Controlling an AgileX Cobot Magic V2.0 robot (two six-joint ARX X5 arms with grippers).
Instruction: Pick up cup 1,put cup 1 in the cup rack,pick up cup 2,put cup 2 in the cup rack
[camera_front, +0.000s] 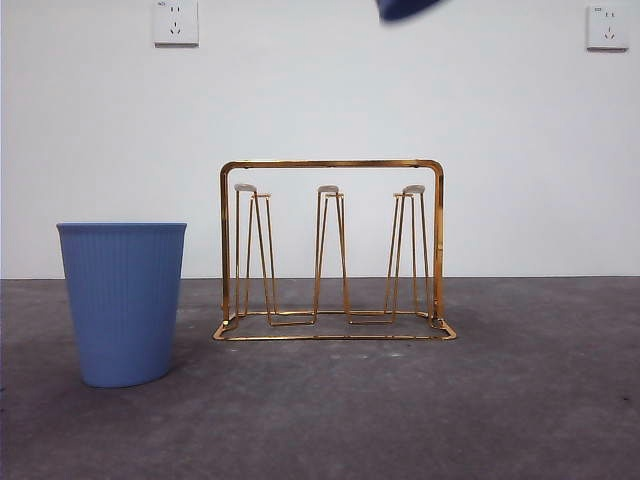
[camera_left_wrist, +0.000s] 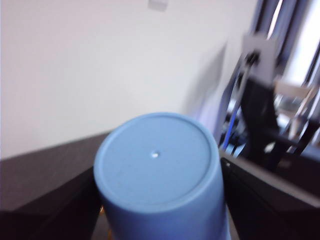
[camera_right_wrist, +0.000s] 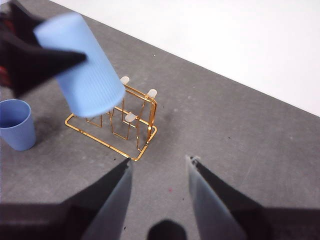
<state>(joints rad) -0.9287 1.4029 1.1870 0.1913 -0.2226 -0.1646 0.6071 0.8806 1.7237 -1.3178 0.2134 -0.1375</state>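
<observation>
My left gripper (camera_left_wrist: 159, 175) is shut on a blue ribbed cup (camera_left_wrist: 155, 150) whose flat bottom faces the wrist camera. In the right wrist view this cup (camera_right_wrist: 82, 70) hangs tilted, high above the gold wire cup rack (camera_right_wrist: 153, 115), held by the left gripper (camera_right_wrist: 30, 60). From the front only its edge (camera_front: 405, 8) shows at the top of the picture. The cup rack (camera_front: 330, 163) stands mid-table with nothing on its prongs. A second blue cup (camera_front: 122, 300) stands upright on the table left of the rack, also seen as the cup (camera_right_wrist: 15, 125). My right gripper (camera_right_wrist: 160, 161) is open and raised, away from the rack.
The dark grey table (camera_front: 520, 400) meets a white wall with two sockets (camera_front: 176, 22). In the left wrist view, blurred dark equipment (camera_left_wrist: 270, 110) shows beyond the held cup.
</observation>
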